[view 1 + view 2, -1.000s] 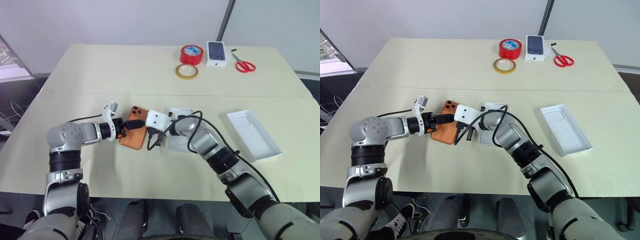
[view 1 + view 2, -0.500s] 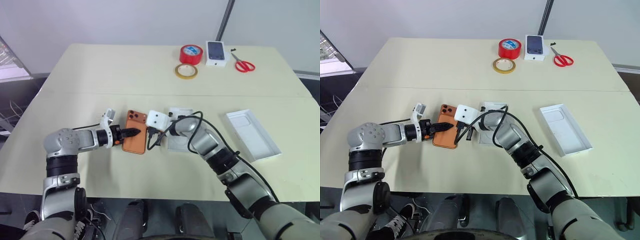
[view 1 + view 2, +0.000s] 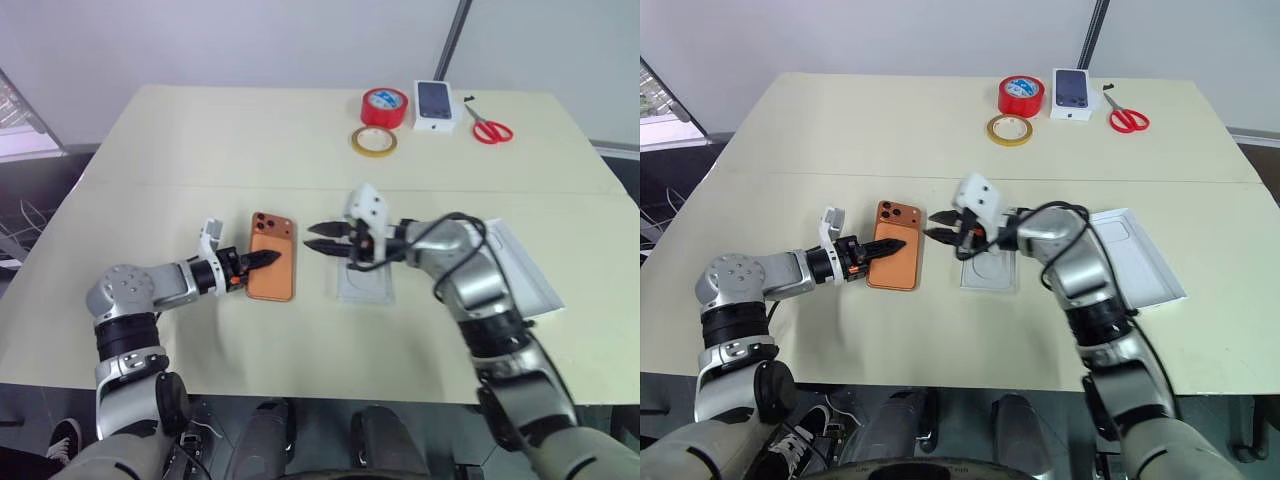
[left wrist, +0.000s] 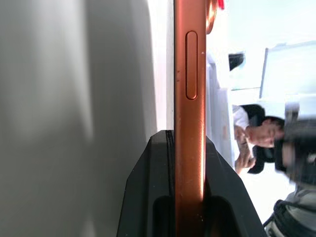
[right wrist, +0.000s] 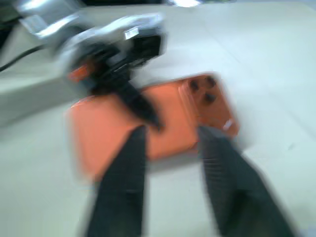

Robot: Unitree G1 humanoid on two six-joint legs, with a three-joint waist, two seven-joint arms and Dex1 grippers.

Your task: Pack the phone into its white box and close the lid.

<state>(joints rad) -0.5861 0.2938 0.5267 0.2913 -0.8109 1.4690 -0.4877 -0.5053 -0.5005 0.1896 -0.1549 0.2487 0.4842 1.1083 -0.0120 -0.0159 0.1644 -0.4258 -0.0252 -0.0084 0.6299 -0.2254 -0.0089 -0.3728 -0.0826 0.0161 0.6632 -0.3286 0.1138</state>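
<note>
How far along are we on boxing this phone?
Early. Done: nothing packed yet. In hand: the left gripper is shut on the phone at its edge, back-up just above the table; the right gripper is open in the air beside it. Left: phone into the white box, then the lid, which lies open to the right, goes on.

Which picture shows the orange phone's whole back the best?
The left eye view. There the phone is held back-up just above the table, whole outline and camera cluster clear, with the left gripper shut on its edge. The right eye view shows much the same. The left wrist view gives only its thin side; the right wrist view shows it smeared.
</note>
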